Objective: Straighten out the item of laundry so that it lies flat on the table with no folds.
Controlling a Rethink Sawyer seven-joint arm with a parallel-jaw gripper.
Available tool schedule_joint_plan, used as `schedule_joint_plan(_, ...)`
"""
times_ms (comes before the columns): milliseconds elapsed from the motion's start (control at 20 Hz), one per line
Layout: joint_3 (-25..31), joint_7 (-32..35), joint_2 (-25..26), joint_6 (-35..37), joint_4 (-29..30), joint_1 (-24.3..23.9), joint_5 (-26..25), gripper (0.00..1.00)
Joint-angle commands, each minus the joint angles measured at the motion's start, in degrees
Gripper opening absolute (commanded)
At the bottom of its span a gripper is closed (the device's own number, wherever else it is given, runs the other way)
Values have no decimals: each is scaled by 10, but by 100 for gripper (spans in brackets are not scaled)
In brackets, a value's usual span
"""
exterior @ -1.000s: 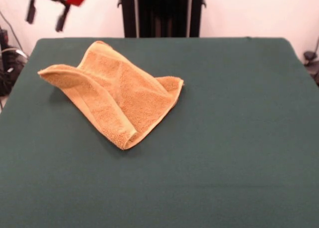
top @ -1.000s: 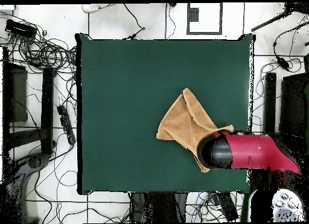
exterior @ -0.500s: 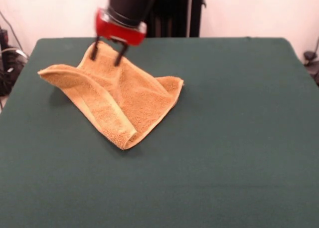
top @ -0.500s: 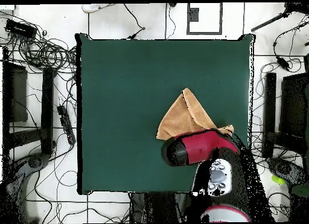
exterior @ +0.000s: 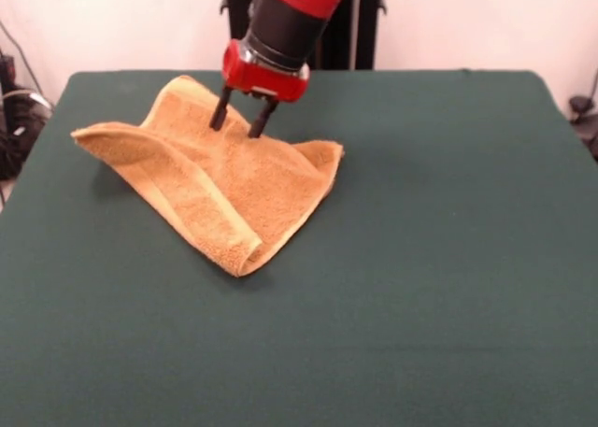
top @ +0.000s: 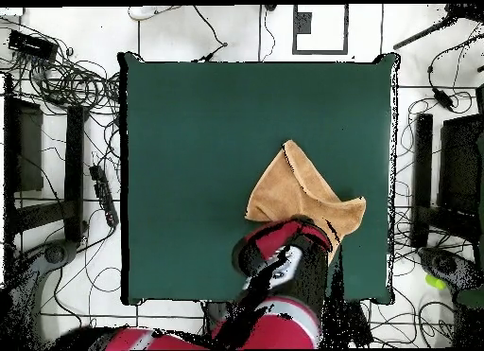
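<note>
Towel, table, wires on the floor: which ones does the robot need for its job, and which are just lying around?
For the job:
- towel, folded over
- green table
- tool, open above the towel

Just lying about:
- tangled cables on the floor

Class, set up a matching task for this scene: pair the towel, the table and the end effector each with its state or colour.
Things:
1. towel
2. table
3. end effector

Descriptions:
A. dark green
B. open, fingers down over the cloth
C. orange-tan, folded over itself

Pairs: 1-C, 2-A, 3-B
</note>
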Motion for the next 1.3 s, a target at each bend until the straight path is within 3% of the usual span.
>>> schedule_joint_plan(50, -114, 167, 176, -114, -57, 83, 10, 100)
schedule_joint_plan(200, -164, 162, 229, -150, -79, 110, 45, 100)
schedule_joint_plan(450, -201, 115, 271, -187, -105, 119, 83, 100)
schedule_joint_plan(700, -170, 90, 216, -186, -74, 81, 94, 100)
schedule_joint_plan(1300, -139, 74, 150, -187, -51, 43, 78, 100)
